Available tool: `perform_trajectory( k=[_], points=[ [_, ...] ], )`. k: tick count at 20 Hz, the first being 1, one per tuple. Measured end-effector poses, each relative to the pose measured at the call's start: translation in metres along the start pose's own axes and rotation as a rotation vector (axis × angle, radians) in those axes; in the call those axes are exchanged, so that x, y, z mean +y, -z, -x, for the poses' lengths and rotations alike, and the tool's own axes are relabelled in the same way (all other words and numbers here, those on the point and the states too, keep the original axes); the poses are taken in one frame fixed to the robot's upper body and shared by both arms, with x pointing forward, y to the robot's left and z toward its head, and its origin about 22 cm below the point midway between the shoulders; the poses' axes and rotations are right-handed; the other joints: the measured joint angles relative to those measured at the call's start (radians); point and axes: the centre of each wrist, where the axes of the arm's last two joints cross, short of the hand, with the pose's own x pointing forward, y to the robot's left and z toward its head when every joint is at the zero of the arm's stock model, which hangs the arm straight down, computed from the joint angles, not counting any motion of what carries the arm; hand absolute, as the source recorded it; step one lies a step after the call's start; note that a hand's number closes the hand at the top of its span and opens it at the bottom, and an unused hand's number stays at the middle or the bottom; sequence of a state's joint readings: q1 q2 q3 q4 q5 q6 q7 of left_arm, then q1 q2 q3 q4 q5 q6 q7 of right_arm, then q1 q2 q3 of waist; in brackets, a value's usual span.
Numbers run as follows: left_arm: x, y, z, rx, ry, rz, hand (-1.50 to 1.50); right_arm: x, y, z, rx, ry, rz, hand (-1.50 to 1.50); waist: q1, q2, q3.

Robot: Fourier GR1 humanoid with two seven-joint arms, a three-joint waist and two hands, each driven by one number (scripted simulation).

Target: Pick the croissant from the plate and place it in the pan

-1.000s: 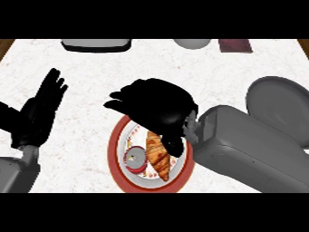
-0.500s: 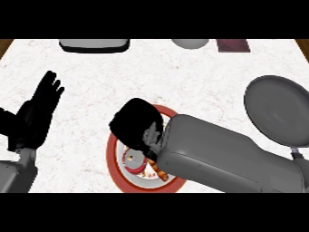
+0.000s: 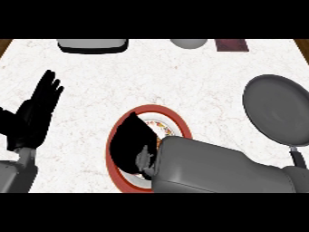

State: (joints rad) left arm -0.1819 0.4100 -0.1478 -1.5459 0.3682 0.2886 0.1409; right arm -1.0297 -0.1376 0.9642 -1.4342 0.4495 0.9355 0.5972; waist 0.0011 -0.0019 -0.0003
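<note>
One right robot hand [image 3: 133, 145] down on red-rimmed plate [image 3: 176, 118], croissant hidden, finger state unclear; left robot hand [image 3: 30, 115] spread, resting.

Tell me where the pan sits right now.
In the head view the pan lies on the counter's right side, empty, its handle pointing toward the lower edge. It sits right of the red-rimmed plate and apart from it.

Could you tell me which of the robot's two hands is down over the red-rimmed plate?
The right hand: it covers the plate, whereas the left hand rests open at the left, fingers up.
</note>
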Motion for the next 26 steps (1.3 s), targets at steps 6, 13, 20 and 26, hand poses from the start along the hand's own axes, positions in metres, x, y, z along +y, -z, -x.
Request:
perform_trajectory(
  k=[6, 13, 20, 26],
  points=[
    [0.000, -0.005, -0.002, 0.004, -0.005, 0.003, 0.00, 0.007, -0.001, -0.027, 0.041, -0.069, 0.030, -1.50, 0.001, 0.000, 0.000],
    [-0.006, -0.004, -0.002, 0.001, 0.000, 0.008, 0.00, 0.018, 0.012, -0.049, 0.049, -0.080, 0.018, -1.50, 0.004, 0.001, 0.000],
    [-0.006, 0.002, 0.000, 0.003, -0.003, 0.006, 0.00, 0.025, 0.030, -0.046, 0.128, -0.103, -0.012, -1.50, 0.008, 0.002, 0.000],
    [-0.003, 0.003, 0.000, 0.004, 0.001, 0.008, 0.00, 0.031, 0.047, -0.037, 0.139, -0.098, -0.030, -1.50, 0.009, 0.003, 0.000]
  ],
)
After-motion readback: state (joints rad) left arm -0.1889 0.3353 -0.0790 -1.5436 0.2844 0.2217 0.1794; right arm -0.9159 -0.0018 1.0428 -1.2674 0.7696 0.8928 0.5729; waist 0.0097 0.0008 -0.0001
